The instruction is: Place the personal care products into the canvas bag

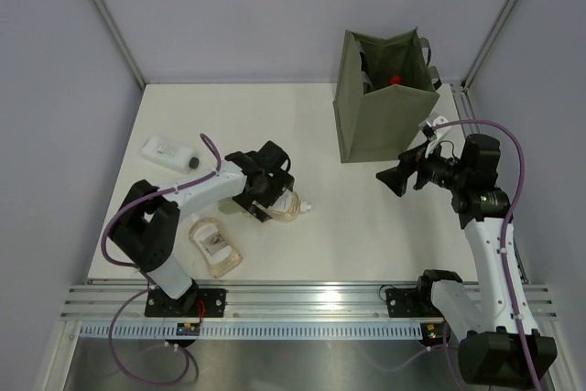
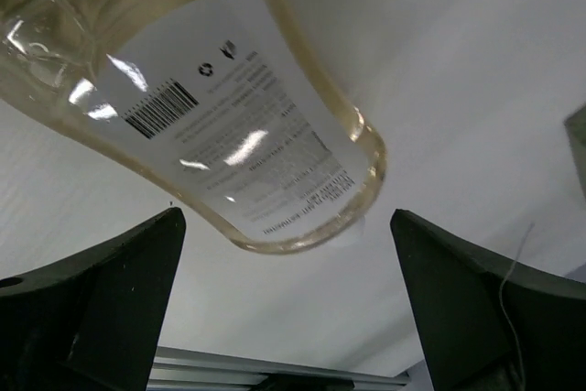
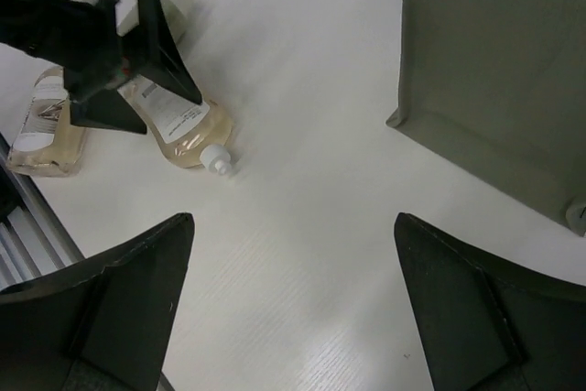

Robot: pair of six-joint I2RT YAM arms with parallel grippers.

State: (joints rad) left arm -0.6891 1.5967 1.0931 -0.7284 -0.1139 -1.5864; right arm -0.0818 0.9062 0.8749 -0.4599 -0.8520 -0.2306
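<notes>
Setting: white table (image 1: 366, 226) inside pale grey walls (image 1: 229, 6), with a ribbed aluminium rail (image 1: 302, 298) along the bottom edge of the top view.

1. Canvas bag (image 1: 380, 107): olive-green, boxy, standing upright at the upper right of the top view with its mouth open. No printing is visible on the faces shown. In the right wrist view it fills the upper right corner.
2. Left arm (image 1: 197, 194): white links with a purple cable, reaching from lower left toward the frame centre. The left gripper (image 2: 286, 217) has its jaws spread wide, one black finger at each lower corner of its wrist view, with nothing clamped.
3. Right arm (image 1: 490, 244): rising from lower right. The right gripper (image 3: 293, 222) is spread wide over bare table, below and just right of the bag, carrying nothing.
4. Pouch (image 1: 291, 208): clear with amber liquid, lying flat at centre under the left gripper, its white spout (image 1: 308, 209) pointing right. White label (image 2: 229, 135) bears a barcode (image 2: 160, 109), a recycling mark and blocks of fine print too small to read; no brand is legible.
5. Second pouch (image 1: 215, 246): same kind, lying flat at lower left near the rail. Its label is unreadable.
6. Flat white bottle (image 1: 168, 150): lying at the left with a dark cap. Its faint print is unreadable.
7. Red cap (image 1: 396, 79): visible inside the bag's mouth.
</notes>
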